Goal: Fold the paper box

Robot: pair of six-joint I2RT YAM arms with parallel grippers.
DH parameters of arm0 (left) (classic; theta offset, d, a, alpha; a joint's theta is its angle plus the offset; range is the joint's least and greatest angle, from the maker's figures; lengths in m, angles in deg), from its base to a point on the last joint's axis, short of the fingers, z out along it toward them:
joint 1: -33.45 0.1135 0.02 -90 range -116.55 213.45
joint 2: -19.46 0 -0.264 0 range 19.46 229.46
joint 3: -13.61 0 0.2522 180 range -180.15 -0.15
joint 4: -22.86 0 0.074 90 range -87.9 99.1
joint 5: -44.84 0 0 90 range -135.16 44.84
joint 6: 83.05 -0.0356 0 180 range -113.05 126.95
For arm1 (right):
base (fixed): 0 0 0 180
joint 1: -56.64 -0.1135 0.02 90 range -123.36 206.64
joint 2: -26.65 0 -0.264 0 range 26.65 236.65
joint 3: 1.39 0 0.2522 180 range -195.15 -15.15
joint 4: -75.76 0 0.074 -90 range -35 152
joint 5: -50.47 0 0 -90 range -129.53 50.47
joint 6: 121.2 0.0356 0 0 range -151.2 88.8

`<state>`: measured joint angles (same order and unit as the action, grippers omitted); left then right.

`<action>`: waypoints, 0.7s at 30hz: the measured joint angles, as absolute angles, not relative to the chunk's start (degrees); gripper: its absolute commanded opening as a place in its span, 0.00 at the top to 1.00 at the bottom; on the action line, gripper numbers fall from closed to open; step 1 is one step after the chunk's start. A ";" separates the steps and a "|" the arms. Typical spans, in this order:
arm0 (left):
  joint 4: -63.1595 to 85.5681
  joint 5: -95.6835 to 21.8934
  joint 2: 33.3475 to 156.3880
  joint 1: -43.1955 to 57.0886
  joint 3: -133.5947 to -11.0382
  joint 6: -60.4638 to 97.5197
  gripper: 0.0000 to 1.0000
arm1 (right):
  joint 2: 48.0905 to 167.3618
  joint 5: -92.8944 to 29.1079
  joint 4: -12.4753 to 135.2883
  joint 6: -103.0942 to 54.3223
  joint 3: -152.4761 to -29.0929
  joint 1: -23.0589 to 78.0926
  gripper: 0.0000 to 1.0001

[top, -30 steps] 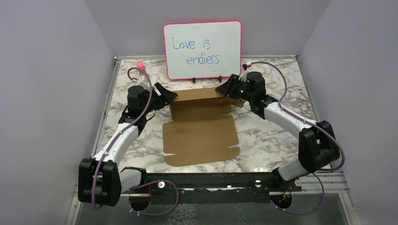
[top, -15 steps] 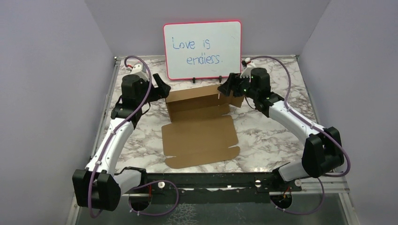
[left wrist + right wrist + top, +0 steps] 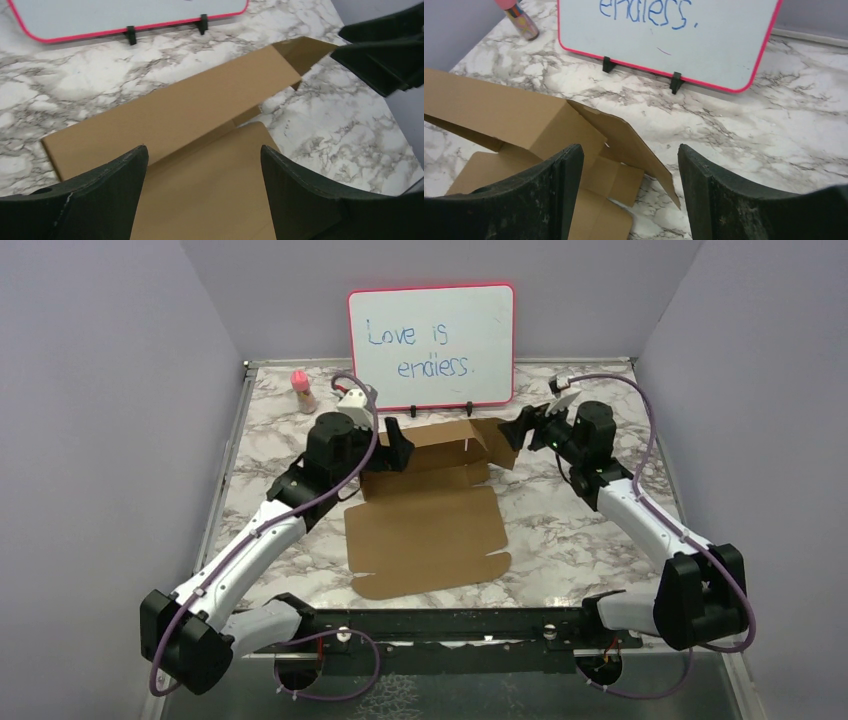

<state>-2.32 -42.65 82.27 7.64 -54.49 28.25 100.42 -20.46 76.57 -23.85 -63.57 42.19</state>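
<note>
A tabletop [image 3: 585, 530] of white marble pattern with grey veins lies under both grippers, edged in pale metal. Plain lavender walls close it in on three sides: the back wall [image 3: 600, 290] beyond both grippers, the left wall [image 3: 100, 440] outward of the left gripper [image 3: 397, 443], and the right wall [image 3: 760, 390] outward of the right gripper [image 3: 520, 428]. A red-framed whiteboard [image 3: 432, 345] stands upright on small black feet just beyond the grippers, against the back wall, with "Love is endless." handwritten in blue. A small pink-capped container [image 3: 299, 390] stands beyond and outward of the left gripper. Behind both grippers, along the near edge, runs a dark metal rail [image 3: 450, 625]. The light is soft and even.
</note>
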 measured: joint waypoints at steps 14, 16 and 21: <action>5.40 -55.05 85.94 -12.84 -54.10 26.83 0.19 | 105.73 -17.12 86.49 -26.84 -56.51 47.30 0.34; 8.19 -54.98 86.57 -14.04 -52.33 26.91 0.19 | 106.22 -16.73 87.26 -27.32 -56.47 47.30 0.38; 14.51 -55.05 90.57 -16.86 -46.89 27.24 0.19 | 107.44 -14.06 88.57 -28.26 -56.45 47.30 0.53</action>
<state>14.51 -55.05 90.57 -16.86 -46.89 27.24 107.44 -14.06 88.57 -28.26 -56.45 47.30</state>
